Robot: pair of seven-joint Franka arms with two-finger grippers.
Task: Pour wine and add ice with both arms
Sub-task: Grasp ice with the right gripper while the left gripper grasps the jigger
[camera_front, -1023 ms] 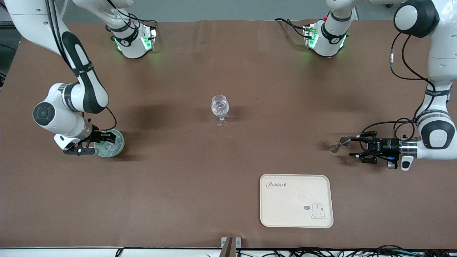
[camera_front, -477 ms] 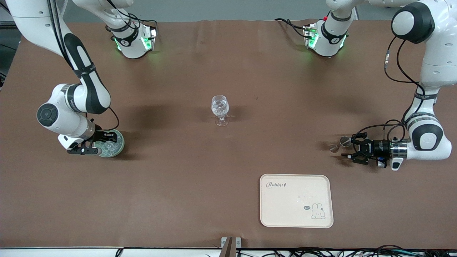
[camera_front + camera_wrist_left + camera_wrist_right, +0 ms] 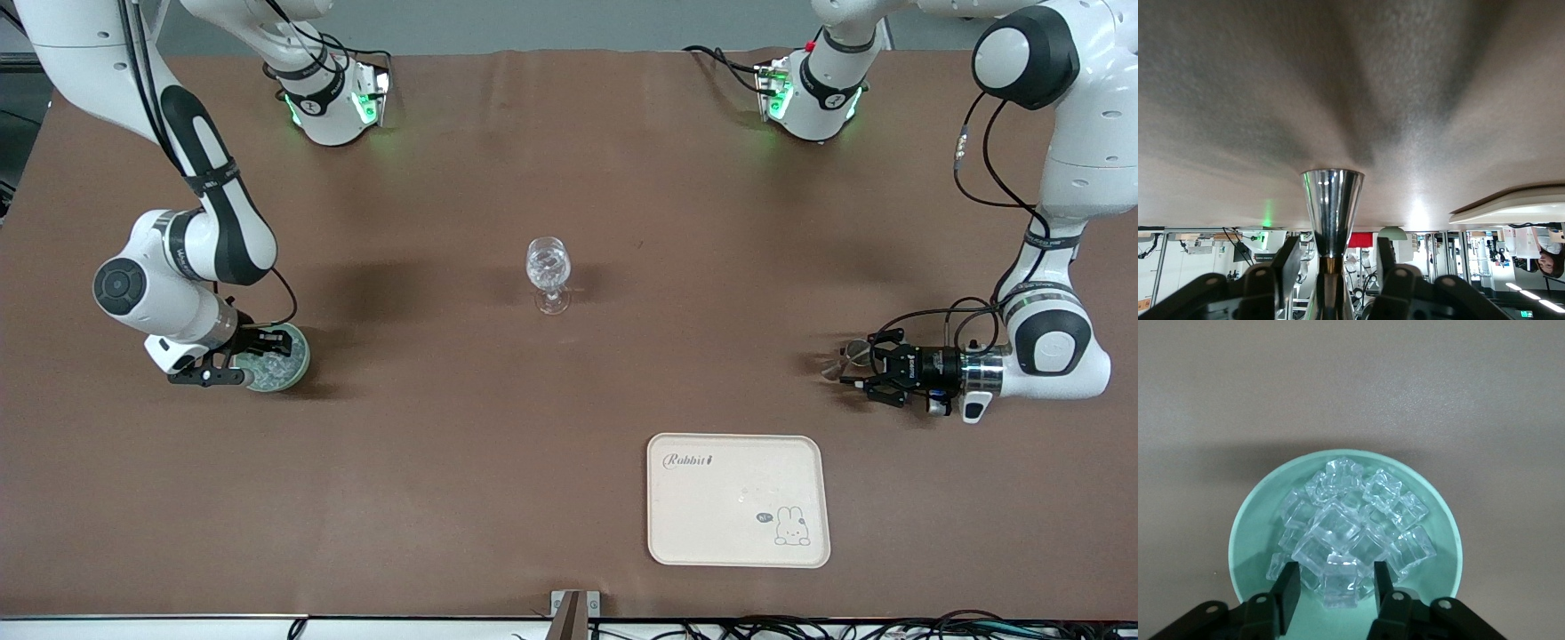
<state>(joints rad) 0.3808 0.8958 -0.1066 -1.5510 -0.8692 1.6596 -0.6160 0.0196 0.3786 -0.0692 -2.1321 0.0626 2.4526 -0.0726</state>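
Note:
A small metal hourglass-shaped jigger stands upright toward the left arm's end of the table. My left gripper lies level around it. In the left wrist view the jigger has its waist between the fingers, with a gap on each side, so the left gripper is open. My right gripper reaches down into the pale green bowl of ice. Its fingers flank one ice cube without touching it. No wine shows.
A stemmed glass with clear glittering contents stands mid-table. A cream tray with a rabbit print lies nearer the front camera, between the glass and the jigger. Both arm bases stand along the table's edge farthest from the camera.
The left gripper has slid in around the jigger and its fingers have narrowed. The right gripper's fingers have narrowed around the ice in the bowl.

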